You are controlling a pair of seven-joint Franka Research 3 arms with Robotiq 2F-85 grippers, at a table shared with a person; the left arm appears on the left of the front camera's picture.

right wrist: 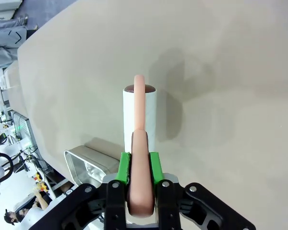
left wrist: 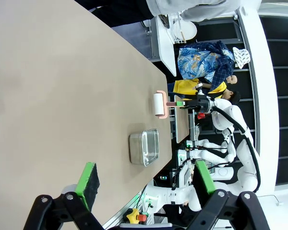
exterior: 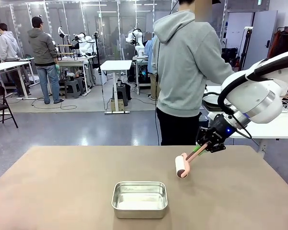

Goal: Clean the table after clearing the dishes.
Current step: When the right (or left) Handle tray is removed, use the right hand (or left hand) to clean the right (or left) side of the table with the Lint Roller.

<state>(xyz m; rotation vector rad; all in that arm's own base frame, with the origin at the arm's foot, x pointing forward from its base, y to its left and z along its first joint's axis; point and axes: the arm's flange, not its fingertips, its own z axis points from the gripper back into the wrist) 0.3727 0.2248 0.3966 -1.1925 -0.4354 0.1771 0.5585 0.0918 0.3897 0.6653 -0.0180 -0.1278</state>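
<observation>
Roller over the table, cleaning pass

Right gripper pinches the roller's pink handle; drum low beside the pan, contact unclear; left gripper spread above the table; best: drum flat, light pressure, straight overlapping lanes, skirting the pan.

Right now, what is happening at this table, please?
The right gripper is shut on the pink handle of a lint roller, with its white roll down at the table, just beyond a steel pan near the robot's edge. I cannot tell whether the roll touches the top. The left gripper is open and holds nothing. The person at the far side faces away.
</observation>
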